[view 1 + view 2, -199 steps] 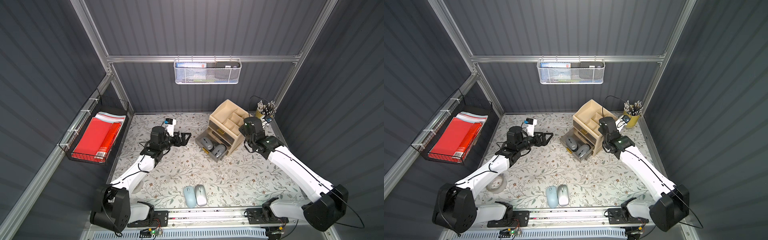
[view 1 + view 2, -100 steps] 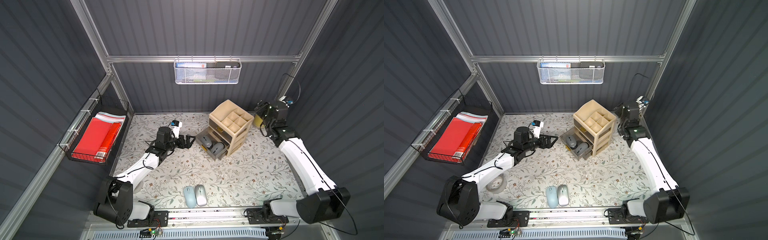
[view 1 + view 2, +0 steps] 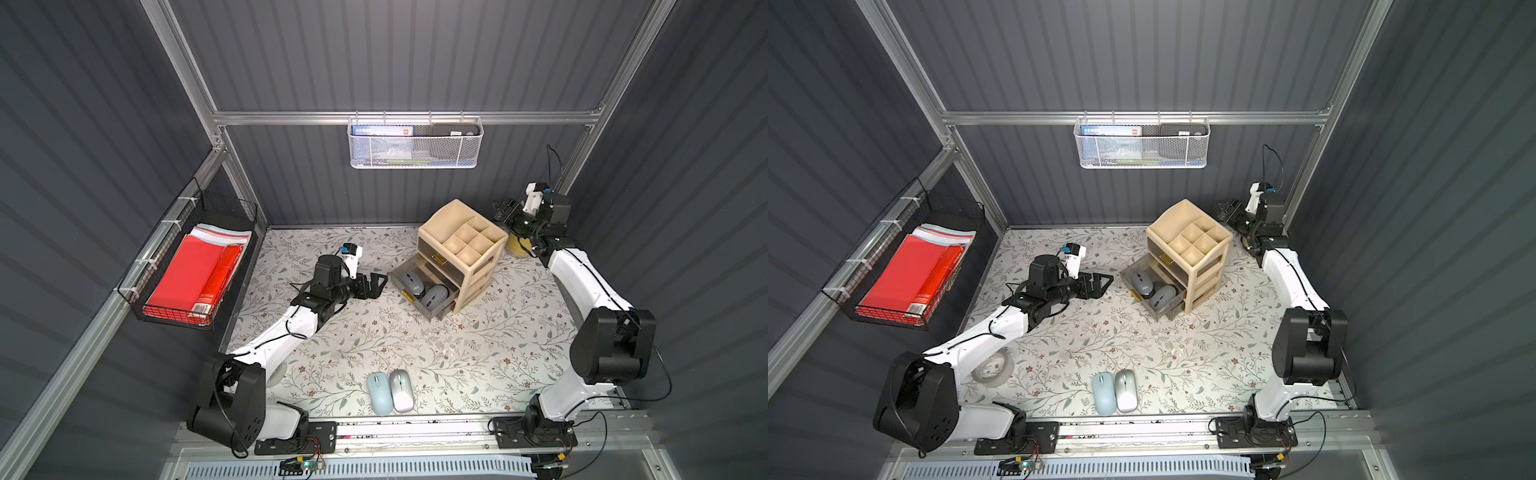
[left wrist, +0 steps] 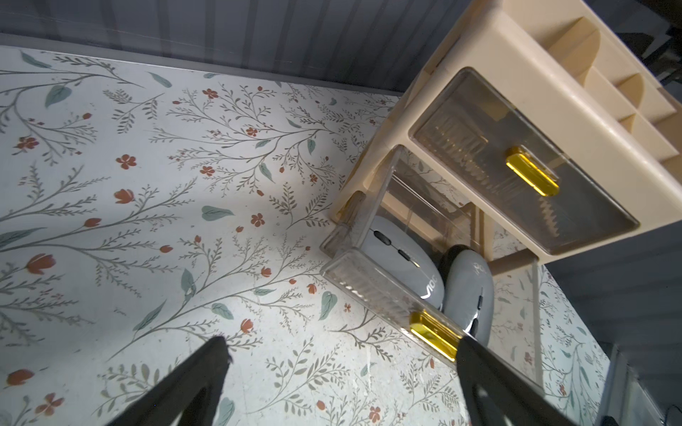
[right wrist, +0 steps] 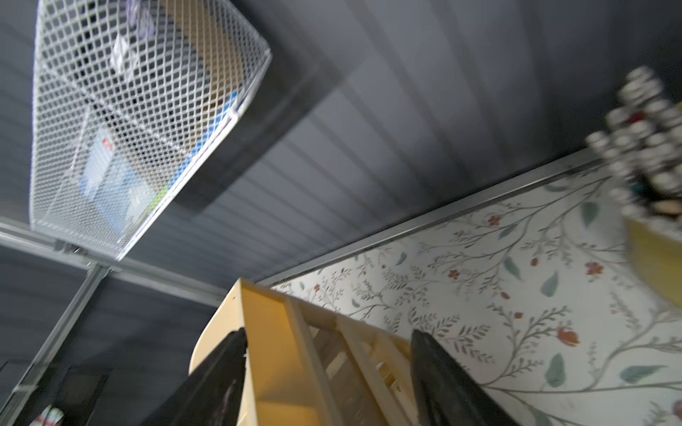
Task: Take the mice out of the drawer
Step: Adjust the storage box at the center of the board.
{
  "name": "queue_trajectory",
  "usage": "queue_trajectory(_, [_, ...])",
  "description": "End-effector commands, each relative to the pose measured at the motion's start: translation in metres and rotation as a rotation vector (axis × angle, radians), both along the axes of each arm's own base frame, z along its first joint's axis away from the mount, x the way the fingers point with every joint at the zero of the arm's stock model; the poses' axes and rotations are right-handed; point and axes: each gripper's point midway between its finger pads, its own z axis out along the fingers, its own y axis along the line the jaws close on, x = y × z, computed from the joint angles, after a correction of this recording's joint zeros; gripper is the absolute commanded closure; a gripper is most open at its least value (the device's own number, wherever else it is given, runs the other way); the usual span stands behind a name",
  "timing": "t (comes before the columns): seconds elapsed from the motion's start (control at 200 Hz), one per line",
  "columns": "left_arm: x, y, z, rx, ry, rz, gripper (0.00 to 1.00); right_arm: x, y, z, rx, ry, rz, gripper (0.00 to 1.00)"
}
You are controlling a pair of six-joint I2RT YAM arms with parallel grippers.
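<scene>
Left gripper [image 3: 379, 286]: jaws spread wide with nothing between them. It is well above the table [image 3: 374, 340] and points at the drawer.
Left fingers [image 4: 206, 369]: black. In the left wrist view one tip overlaps the drawer's yellow handle [image 4: 433, 333] (touching or just short of it, I cannot tell).
Drawer [image 4: 372, 284]: just ahead of the left fingertips, pulled out from the bottom of the organizer [image 3: 461, 245]. Its walls are clear.
Grey mice [image 3: 413, 282]: two lie inside the drawer, side by side and touching, just past its front wall from the left gripper. Each bears a white logo. A dark shape shows between them (too hidden to name).
Blue mouse [image 3: 379, 392]: well behind the left gripper, at the table's front edge.
Silver mouse [image 3: 401, 390]: touching the blue mouse, on the side towards the right arm.
Tape roll [image 3: 992, 368]: on the table under the left arm, near its base.
Right gripper [image 3: 502, 208]: jaws apart and holding nothing. It is up in the air past the organizer's back corner and clear of it (the right wrist view is blurred).
Cup [image 3: 515, 248]: yellow, below the right wrist, partly hidden by the arm.
Basket [image 3: 415, 143]: white mesh on the back rail, high beyond both grippers.
Rack [image 3: 187, 274]: black wire holding red folders, on the side wall, well apart from the left gripper.
</scene>
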Motion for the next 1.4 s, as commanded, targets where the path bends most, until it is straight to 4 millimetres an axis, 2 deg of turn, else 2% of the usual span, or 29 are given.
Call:
queue_trajectory(0.0, [0.006, 0.021, 0.023, 0.077, -0.064, 0.102, 0.01, -0.025, 0.03, 0.008, 0.078, 0.0, 0.141, 0.26])
queue_trajectory(0.105, [0.011, 0.031, 0.032, 0.12, -0.071, 0.154, 0.01, -0.046, 0.05, -0.001, 0.093, 0.034, 0.165, 0.27])
queue_trajectory(0.245, [0.017, 0.031, 0.032, 0.161, -0.063, 0.145, 0.01, -0.069, 0.072, -0.013, 0.082, 0.079, 0.174, 0.27])
queue_trajectory(0.295, [0.018, 0.031, 0.032, 0.173, -0.059, 0.143, 0.01, -0.074, 0.074, -0.02, 0.078, 0.102, 0.173, 0.26])
queue_trajectory(0.405, [0.023, 0.029, 0.037, 0.171, -0.073, 0.136, 0.01, -0.074, 0.064, -0.035, 0.039, 0.131, 0.111, 0.27])
queue_trajectory(0.5, [0.029, 0.006, 0.037, 0.111, -0.083, 0.041, 0.01, -0.066, 0.052, -0.053, -0.022, 0.157, 0.05, 0.26])
queue_trajectory(0.525, [0.035, 0.002, 0.031, 0.093, -0.063, 0.038, 0.01, -0.066, 0.048, -0.063, -0.034, 0.192, 0.038, 0.26])
queue_trajectory(0.57, [0.038, -0.016, 0.016, 0.058, 0.01, -0.03, 0.01, -0.064, 0.045, -0.071, -0.035, 0.22, 0.042, 0.26])
queue_trajectory(0.68, [0.049, -0.037, -0.017, 0.045, 0.092, -0.054, 0.01, -0.062, 0.043, -0.088, -0.04, 0.266, 0.068, 0.27])
queue_trajectory(0.77, [0.052, -0.057, -0.018, 0.006, 0.079, -0.079, 0.01, -0.061, 0.042, -0.103, -0.052, 0.293, 0.066, 0.27])
queue_trajectory(0.981, [0.058, -0.097, 0.004, -0.098, 0.011, -0.145, 0.01, -0.063, 0.029, -0.158, -0.091, 0.403, 0.035, 0.27])
queue_trajectory(1.091, [0.062, -0.12, 0.021, -0.135, -0.031, -0.162, 0.01, -0.068, 0.03, -0.19, -0.095, 0.466, 0.052, 0.27])
queue_trajectory(1.106, [0.067, -0.125, 0.036, -0.15, -0.06, -0.162, 0.01, -0.068, 0.03, -0.193, -0.093, 0.474, 0.055, 0.27])
queue_trajectory(1.141, [0.07, -0.129, 0.047, -0.158, -0.079, -0.154, 0.01, -0.07, 0.032, -0.201, -0.087, 0.486, 0.065, 0.27])
queue_trajectory(1.251, [0.078, -0.132, 0.075, -0.182, -0.133, -0.13, 0.01, -0.078, 0.048, -0.215, -0.039, 0.517, 0.133, 0.28])
queue_trajectory(1.396, [0.087, -0.128, 0.088, -0.155, -0.173, -0.093, 0.01, -0.09, 0.087, -0.212, -0.051, 0.505, 0.215, 0.28])
